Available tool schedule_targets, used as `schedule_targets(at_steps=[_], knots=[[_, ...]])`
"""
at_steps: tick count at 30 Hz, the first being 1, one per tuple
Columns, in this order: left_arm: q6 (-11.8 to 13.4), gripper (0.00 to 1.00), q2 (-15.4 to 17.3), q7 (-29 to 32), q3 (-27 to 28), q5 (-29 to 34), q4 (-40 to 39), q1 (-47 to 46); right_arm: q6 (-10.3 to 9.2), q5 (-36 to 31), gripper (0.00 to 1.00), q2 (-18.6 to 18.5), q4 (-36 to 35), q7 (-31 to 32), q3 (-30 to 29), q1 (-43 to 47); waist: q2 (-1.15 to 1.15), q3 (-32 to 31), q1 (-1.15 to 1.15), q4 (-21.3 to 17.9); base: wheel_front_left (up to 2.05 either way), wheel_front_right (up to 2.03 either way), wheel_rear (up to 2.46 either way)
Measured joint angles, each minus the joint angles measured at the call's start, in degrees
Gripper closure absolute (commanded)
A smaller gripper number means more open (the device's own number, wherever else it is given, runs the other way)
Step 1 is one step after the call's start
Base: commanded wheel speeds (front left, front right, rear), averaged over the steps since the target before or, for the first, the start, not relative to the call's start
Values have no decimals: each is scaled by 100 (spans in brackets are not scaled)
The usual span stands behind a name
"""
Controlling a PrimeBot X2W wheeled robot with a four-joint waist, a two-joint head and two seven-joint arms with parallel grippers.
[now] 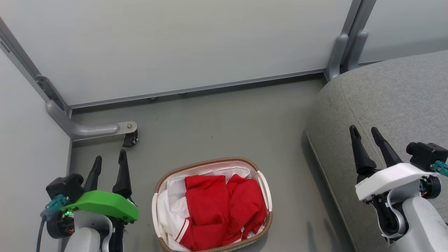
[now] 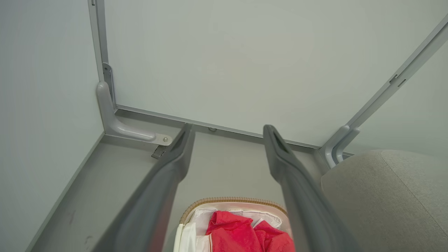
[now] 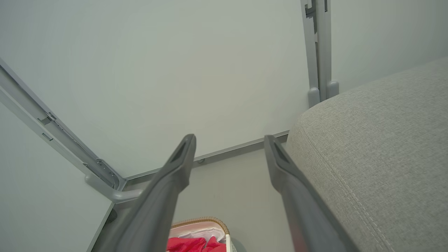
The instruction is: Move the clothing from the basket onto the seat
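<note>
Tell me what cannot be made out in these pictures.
- Clothing: head view, folds hide the number of garments and any print.
- Basket: head view, bottom edge cuts off its near end; clothing and liner hide its floor.
- Seat: head view, right edge cuts it off; the right gripper covers part.

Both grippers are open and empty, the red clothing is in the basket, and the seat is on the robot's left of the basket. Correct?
One slip: the seat lies to the robot's right of the basket, not its left, as the head view shows. The rest holds: the left gripper and right gripper are open and empty, and the clothing is in the basket.
</note>
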Motion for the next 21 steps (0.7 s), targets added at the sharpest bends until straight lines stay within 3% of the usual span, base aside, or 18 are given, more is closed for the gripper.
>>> schedule_targets(at_steps=[21], knots=[[71, 0, 33, -291, -151, 1198, 169, -21, 0, -1139, 0, -135, 56, -292, 180, -20, 0, -44, 0, -5, 0, 0, 0]])
